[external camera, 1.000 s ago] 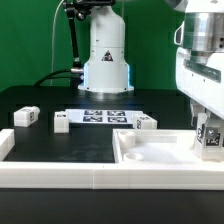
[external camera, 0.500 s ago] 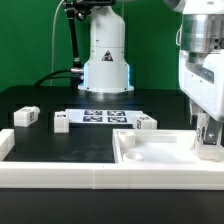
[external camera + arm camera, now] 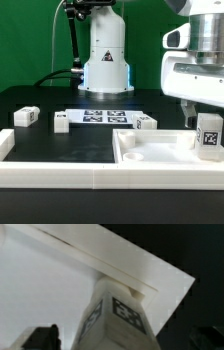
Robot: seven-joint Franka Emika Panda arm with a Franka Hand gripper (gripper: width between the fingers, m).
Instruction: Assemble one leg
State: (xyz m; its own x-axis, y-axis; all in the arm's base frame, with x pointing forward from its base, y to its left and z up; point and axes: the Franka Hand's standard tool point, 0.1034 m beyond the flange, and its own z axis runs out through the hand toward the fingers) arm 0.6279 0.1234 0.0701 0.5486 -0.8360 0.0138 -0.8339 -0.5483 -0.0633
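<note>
My gripper (image 3: 206, 124) is at the exterior view's right, open just above a leg (image 3: 209, 136), a small white block with a black-and-white marker. The leg stands upright on the right end of the large white square panel (image 3: 150, 151). In the wrist view the leg (image 3: 120, 314) is between my dark fingers (image 3: 42, 337), with the panel (image 3: 50, 280) below it. Three more legs lie on the black table: one at the left (image 3: 26, 116), one next to it (image 3: 62, 122), and one by the panel's far rim (image 3: 146, 123).
The marker board (image 3: 103, 116) lies flat in front of the robot base (image 3: 105, 65). A low white rail (image 3: 60, 171) runs along the table's front edge and turns up at the left (image 3: 5, 142).
My gripper has opened and shifted a little, leaving the leg on the panel's right end. The other legs have not moved.
</note>
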